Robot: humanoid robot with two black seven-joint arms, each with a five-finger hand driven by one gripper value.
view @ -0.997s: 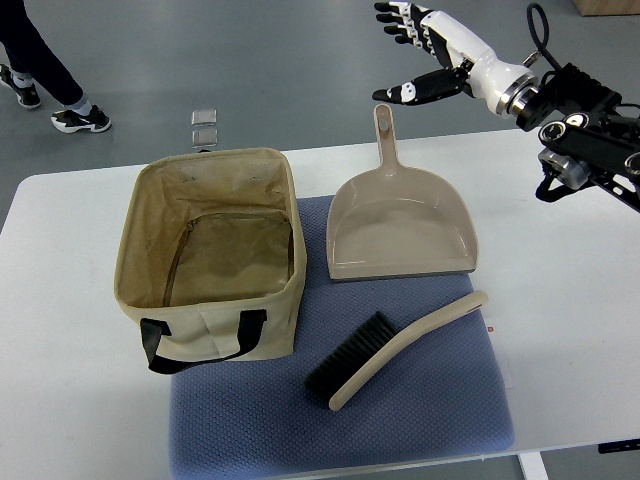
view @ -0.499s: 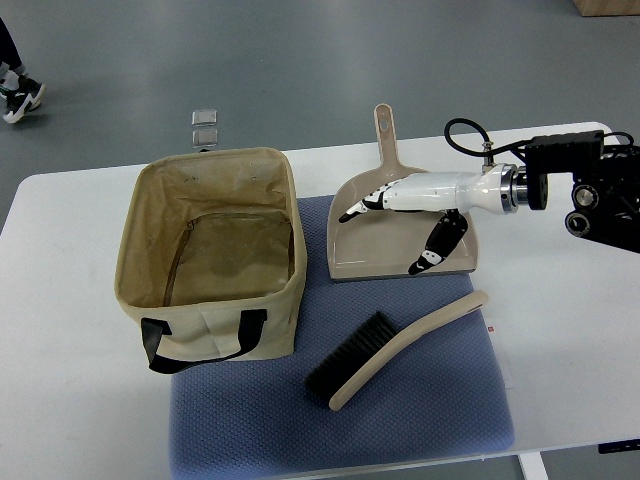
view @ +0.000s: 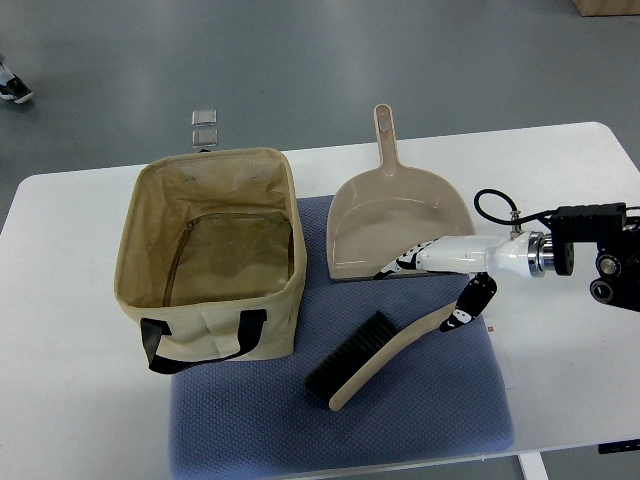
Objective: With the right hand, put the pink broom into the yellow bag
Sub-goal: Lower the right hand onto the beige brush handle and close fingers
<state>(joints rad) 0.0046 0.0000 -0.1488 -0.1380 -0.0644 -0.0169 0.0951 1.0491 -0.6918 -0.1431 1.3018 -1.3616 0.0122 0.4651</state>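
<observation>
White table [view: 80,420] (blue mat [view: 440,400] on top): right hand [view: 440,285], fingers spread and empty, hangs over the broom [view: 385,357] handle beside the dustpan.

The right hand [view: 440,285] is glossy white with black-tipped fingers [view: 462,315]. A silver wrist ring joins it to black housing. A black cable loops above the wrist.

My right hand [view: 432,290] sits low between the dustpan [view: 400,232] and the broom [view: 392,347], fingers spread, so I have little side room there. Toward the bag [view: 212,255] the blue mat [view: 340,420] lies bare between broom and bag wall. The bag's mouth gapes open; its near wall and black strap [view: 200,340] stand in my way.
</observation>
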